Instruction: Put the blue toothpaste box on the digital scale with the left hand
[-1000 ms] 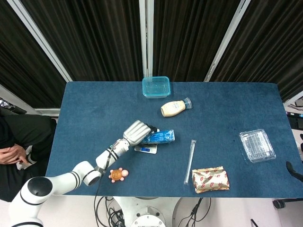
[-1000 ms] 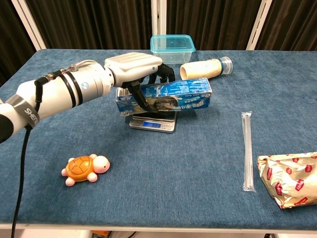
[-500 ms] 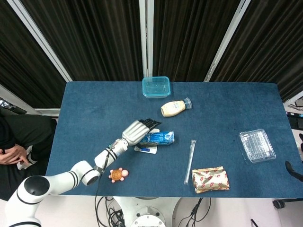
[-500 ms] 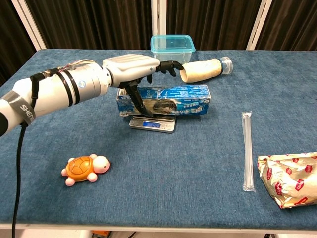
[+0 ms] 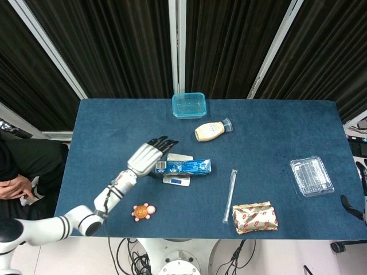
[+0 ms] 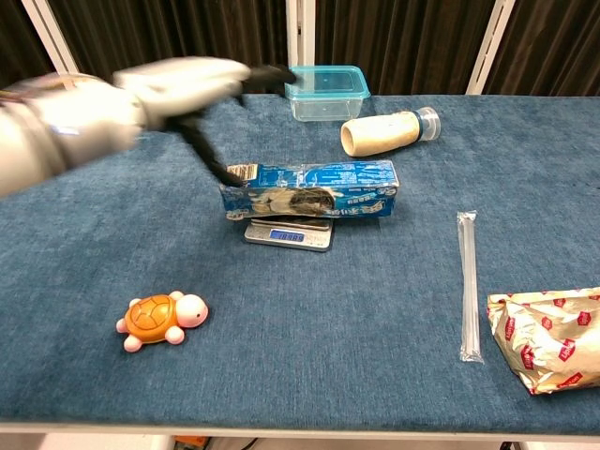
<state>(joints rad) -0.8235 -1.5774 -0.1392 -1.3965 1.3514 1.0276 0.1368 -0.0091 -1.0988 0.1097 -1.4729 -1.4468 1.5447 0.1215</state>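
The blue toothpaste box lies lengthwise on top of the small digital scale, whose lit display faces the table's front edge. My left hand hovers just left of the box, blurred in the chest view, fingers spread and holding nothing; the thumb tip reaches down close to the box's left end. My right hand shows only at the right edge of the head view.
An orange toy turtle lies front left. A teal lidded container and a cream bottle lie behind the scale. A wrapped straw, a snack bag and a clear plastic tray sit to the right.
The left hand lowered the box onto the scale, let go, opened its fingers and drew back up and to the left. The box now rests level on the scale.
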